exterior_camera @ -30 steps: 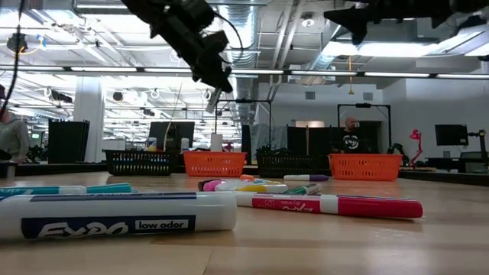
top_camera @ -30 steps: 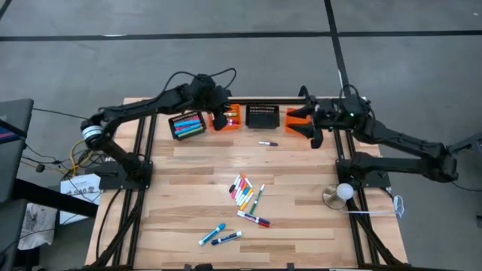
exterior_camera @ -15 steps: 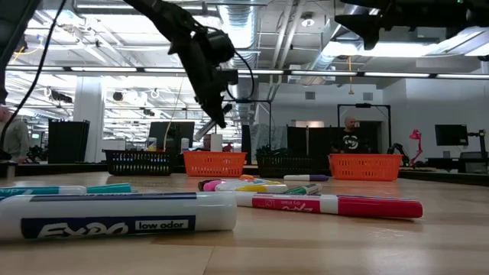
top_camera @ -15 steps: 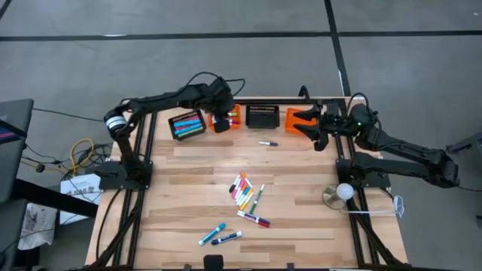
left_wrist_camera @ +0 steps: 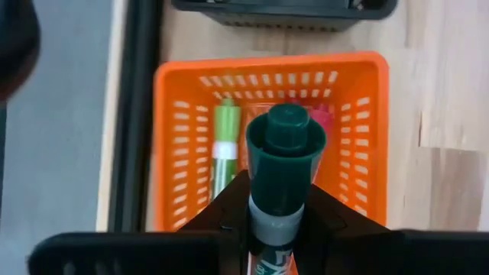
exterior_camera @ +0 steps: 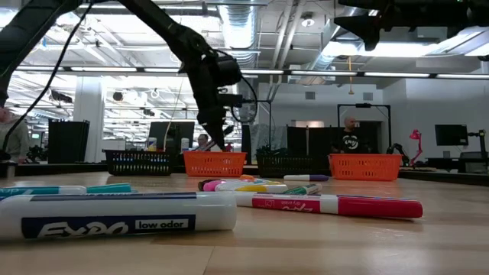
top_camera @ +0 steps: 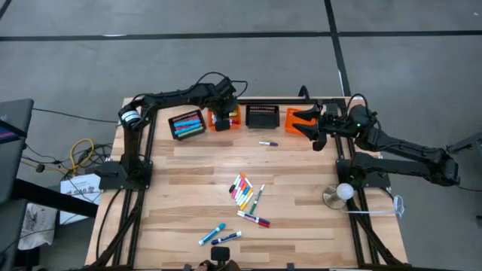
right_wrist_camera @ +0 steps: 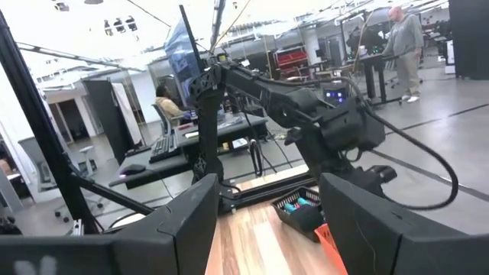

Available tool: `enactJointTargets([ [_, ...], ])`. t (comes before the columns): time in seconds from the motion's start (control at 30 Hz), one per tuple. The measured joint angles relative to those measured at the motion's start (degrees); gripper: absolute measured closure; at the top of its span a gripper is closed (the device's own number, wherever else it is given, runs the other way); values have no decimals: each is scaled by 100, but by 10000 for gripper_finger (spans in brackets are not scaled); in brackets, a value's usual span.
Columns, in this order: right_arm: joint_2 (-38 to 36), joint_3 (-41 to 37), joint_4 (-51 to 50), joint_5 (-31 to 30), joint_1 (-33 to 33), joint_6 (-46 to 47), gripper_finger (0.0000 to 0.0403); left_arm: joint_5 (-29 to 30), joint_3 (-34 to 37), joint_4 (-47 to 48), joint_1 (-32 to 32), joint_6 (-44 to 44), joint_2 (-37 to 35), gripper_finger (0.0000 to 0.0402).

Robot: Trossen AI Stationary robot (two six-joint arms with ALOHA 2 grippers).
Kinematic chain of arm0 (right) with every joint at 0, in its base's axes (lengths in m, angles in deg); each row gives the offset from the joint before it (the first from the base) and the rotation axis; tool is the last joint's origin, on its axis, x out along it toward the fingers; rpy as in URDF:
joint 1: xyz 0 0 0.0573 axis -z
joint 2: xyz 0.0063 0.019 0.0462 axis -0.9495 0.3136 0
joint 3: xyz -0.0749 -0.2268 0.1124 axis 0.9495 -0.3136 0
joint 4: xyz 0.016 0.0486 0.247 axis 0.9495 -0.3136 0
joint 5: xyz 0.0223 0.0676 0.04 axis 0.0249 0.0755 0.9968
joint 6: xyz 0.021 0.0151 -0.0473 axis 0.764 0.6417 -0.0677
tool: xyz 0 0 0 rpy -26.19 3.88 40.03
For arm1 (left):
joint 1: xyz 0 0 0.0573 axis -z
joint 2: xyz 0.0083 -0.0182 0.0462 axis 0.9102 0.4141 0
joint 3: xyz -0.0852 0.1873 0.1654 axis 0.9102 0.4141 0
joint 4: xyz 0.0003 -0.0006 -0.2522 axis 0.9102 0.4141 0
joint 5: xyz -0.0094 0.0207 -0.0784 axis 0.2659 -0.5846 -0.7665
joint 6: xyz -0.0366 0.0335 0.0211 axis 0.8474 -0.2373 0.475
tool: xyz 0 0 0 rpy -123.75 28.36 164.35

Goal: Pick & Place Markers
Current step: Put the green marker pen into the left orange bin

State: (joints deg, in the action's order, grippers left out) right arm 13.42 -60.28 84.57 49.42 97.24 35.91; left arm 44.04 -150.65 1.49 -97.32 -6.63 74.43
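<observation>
Spreading across a wooden table in a workshop, loose markers lie central; at 12 o'clock, left gripper pinches a green-capped marker above an orange basket; right gripper hovers spread.

Grey concrete floor; bright ceiling lights overhead.

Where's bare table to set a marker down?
Free: the strip between the lone marker and the marker pile, and the left side below the black basket. Crowded: the pile and the basket row by the orange basket.
</observation>
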Motion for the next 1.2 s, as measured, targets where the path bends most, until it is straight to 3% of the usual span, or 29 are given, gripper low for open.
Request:
enactJointTargets([
  [0.43,0,0,0,2,0,0,184,57,0,-100,-14,-664,217,344],
  [0.83,0,0,0,4,0,1,184,-77,2,-184,-54,-677,278,344],
  [1.2,0,0,2,7,0,61,184,-133,2,-378,-55,-664,274,310],
])
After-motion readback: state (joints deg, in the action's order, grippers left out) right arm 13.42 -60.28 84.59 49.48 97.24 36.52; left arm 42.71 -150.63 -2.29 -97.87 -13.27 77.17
